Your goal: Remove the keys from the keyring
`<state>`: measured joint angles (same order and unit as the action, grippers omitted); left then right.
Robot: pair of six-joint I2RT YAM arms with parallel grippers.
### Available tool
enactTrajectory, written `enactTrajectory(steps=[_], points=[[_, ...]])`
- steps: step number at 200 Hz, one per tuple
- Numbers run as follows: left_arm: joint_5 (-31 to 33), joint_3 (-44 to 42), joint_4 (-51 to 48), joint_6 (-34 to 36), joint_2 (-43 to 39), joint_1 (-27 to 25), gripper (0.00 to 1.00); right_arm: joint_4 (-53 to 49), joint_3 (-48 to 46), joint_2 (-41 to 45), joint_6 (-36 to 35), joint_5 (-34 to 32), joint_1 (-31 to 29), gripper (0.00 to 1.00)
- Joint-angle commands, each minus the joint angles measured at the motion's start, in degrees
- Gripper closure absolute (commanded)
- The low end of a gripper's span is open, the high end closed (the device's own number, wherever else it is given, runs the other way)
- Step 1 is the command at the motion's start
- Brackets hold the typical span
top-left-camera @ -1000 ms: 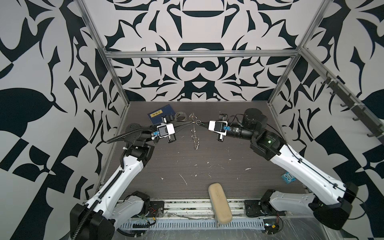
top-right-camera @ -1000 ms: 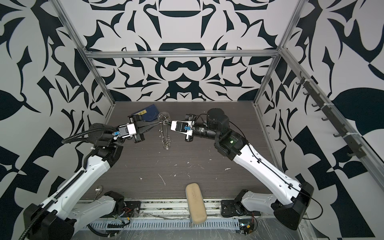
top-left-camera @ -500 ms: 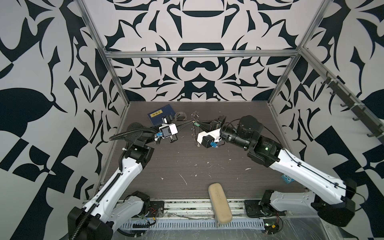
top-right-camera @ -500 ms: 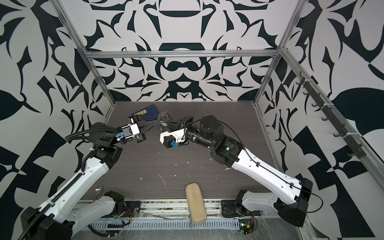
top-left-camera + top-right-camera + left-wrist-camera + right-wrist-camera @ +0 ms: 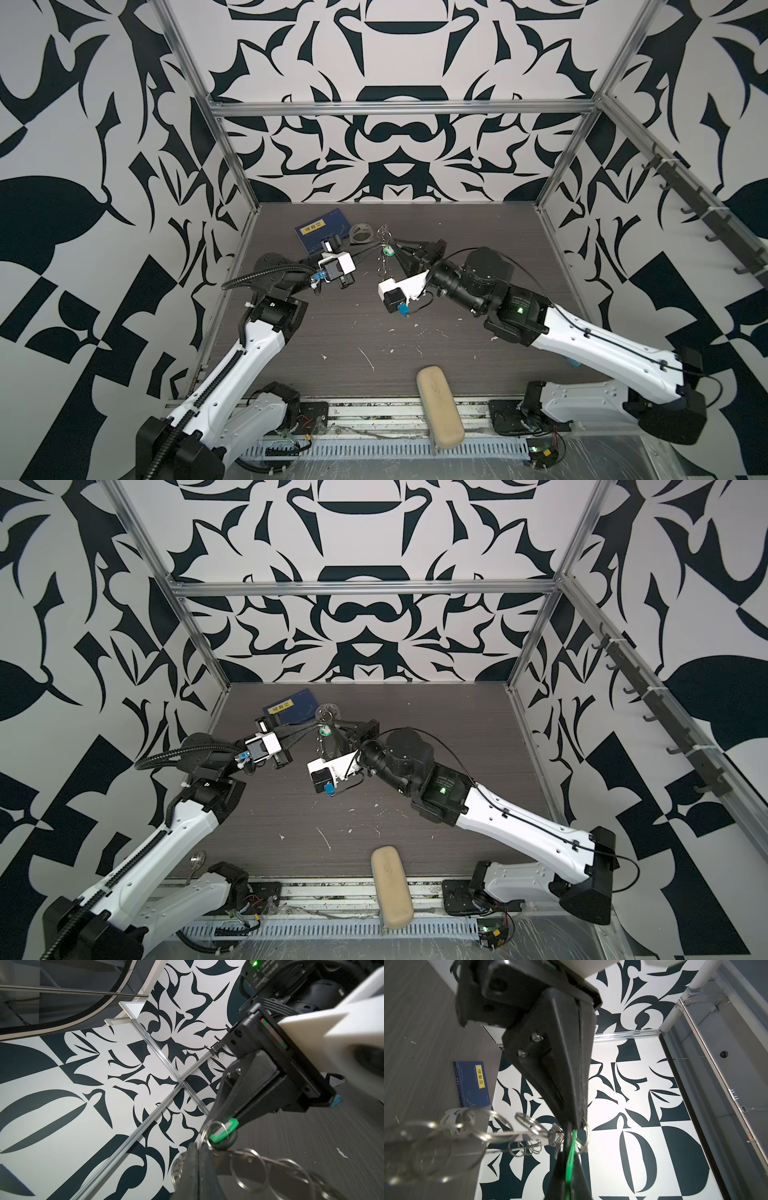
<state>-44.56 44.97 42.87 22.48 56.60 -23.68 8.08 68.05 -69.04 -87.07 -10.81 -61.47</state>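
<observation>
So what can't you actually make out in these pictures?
- Key: right wrist view, edge-on, so its white patch is hidden.
- Keyring: both top views, too small for detail.
- Near loops: right wrist view, blurred, too close to the lens.
- Tape roll: right wrist view, partly behind loops; print unreadable.

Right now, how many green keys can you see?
1. The green key is pinched in the right gripper, up in the air, next to the keyring that the left gripper holds. Others could hide behind the wire loops.
</observation>
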Motion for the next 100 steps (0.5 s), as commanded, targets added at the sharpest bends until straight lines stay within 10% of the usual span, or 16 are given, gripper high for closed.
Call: enactTrajectory(steps=[1, 100], points=[[4.41, 0.64, 7.58, -2.35, 0.25, -0.15, 1.0, -0.1, -2.34, -2.54, -7.75, 2.14, -4.09, 1.0], [7.64, -2.06, 26.77, -14.85, 3.81, -0.05, 1.0, 3.69, -4.71, -0.29, -6.79, -2.78, -7.08, 1.0]])
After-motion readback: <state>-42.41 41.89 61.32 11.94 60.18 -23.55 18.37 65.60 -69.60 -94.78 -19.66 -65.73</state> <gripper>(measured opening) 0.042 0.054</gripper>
